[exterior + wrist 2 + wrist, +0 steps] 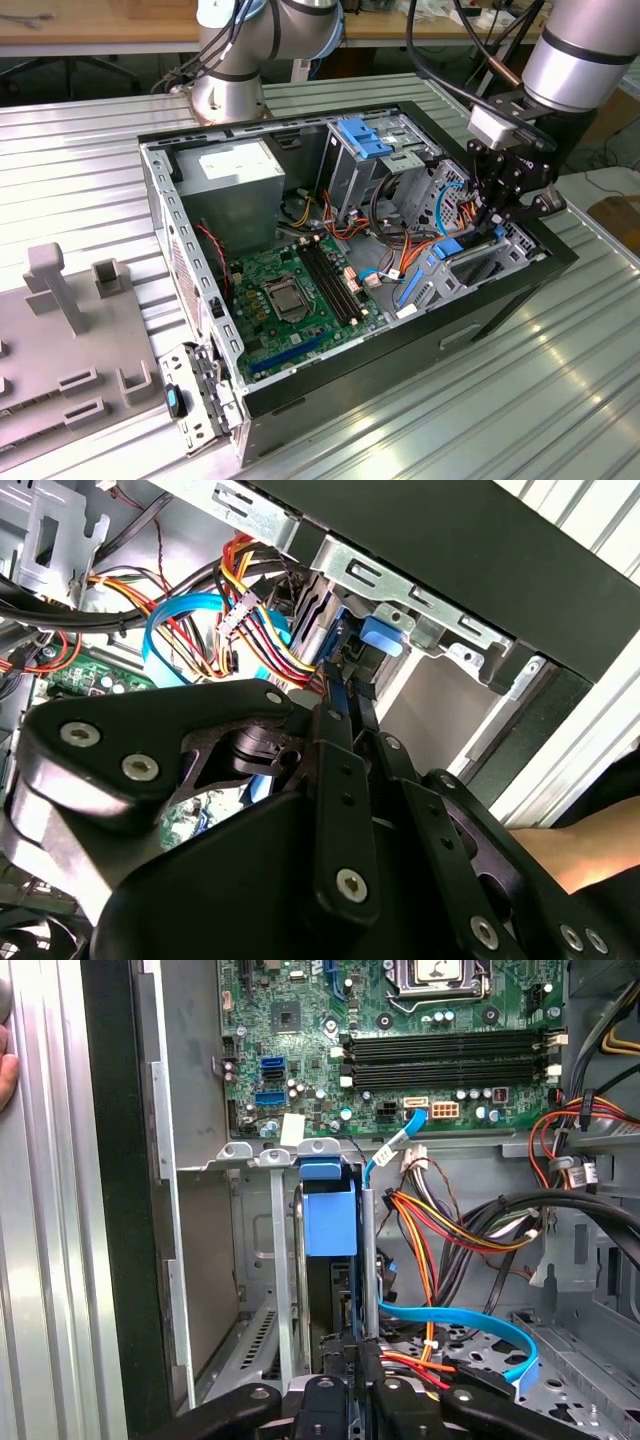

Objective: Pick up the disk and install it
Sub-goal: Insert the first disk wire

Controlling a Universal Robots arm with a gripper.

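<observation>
Disk (337, 680) edge-on in drive cage (400, 590), gripper (492, 222) nose-down just above.

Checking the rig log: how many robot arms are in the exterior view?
2. One arm stands behind the case at top centre; the other arm is at the exterior view's right, hand inside the case.

Open space lies above the motherboard (300, 290) in the middle of the computer case (400, 372). Around the gripper (492, 228) room is tight: drive cage (285, 1260) walls on one side, orange wire bundles (430, 1222) and a blue data cable (490, 1322) crowding the other.
</observation>
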